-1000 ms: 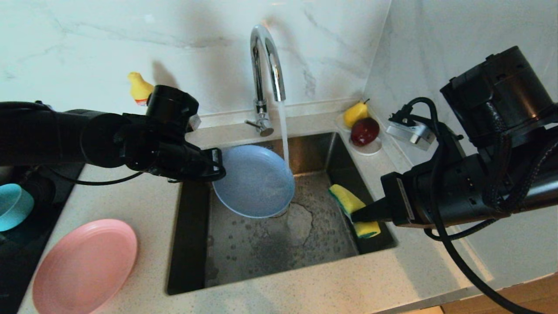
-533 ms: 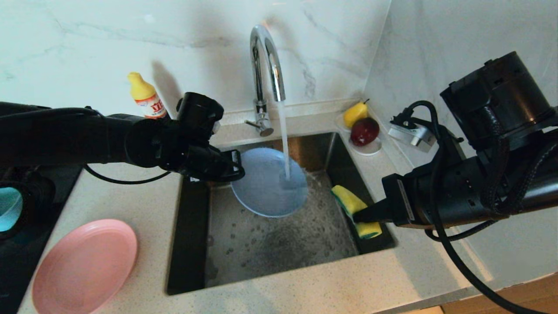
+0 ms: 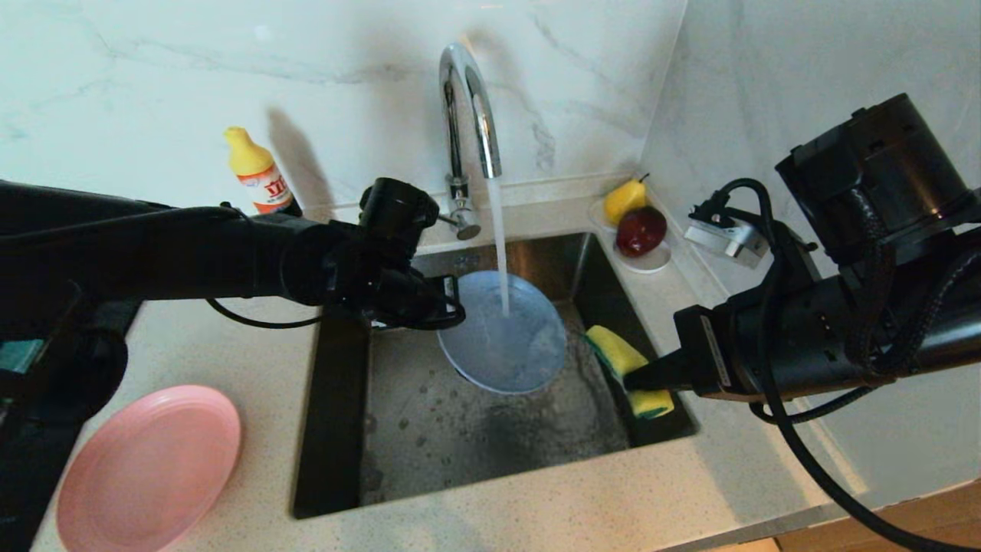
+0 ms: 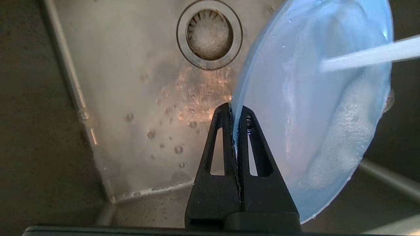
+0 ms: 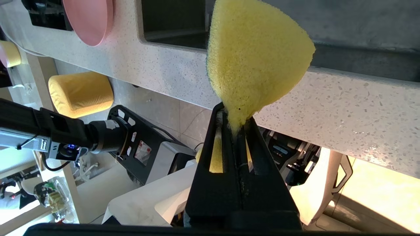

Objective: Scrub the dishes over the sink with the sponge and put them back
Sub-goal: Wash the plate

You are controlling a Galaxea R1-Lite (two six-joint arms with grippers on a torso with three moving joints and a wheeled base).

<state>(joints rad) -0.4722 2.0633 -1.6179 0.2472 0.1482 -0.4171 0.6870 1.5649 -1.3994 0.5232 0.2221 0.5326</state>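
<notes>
My left gripper (image 3: 448, 303) (image 4: 235, 113) is shut on the rim of the blue plate (image 3: 502, 333) (image 4: 315, 108), holding it tilted over the steel sink (image 3: 460, 429). Water from the arched tap (image 3: 467, 115) falls onto the plate's face. At the sink's right edge my right gripper (image 3: 630, 377) (image 5: 234, 119) is shut on the yellow sponge (image 3: 617, 356) (image 5: 256, 52), squeezing it in the middle. The pink plate (image 3: 149, 468) (image 5: 88, 19) lies on the counter at the front left. The drain (image 4: 209, 34) shows in the left wrist view. The teal bowl is hidden behind my left arm.
A yellow-capped soap bottle (image 3: 257, 172) stands against the back wall left of the tap. A yellow pear (image 3: 625, 199) and a dark red fruit (image 3: 641, 230) sit on a small white saucer (image 3: 651, 264) at the sink's back right corner. A dark hob (image 3: 31, 452) lies far left.
My left arm has carried the blue plate to the right, from beside the stream to directly under it. The soap bottle has come into view behind the arm. My right gripper with the sponge has stayed put.
</notes>
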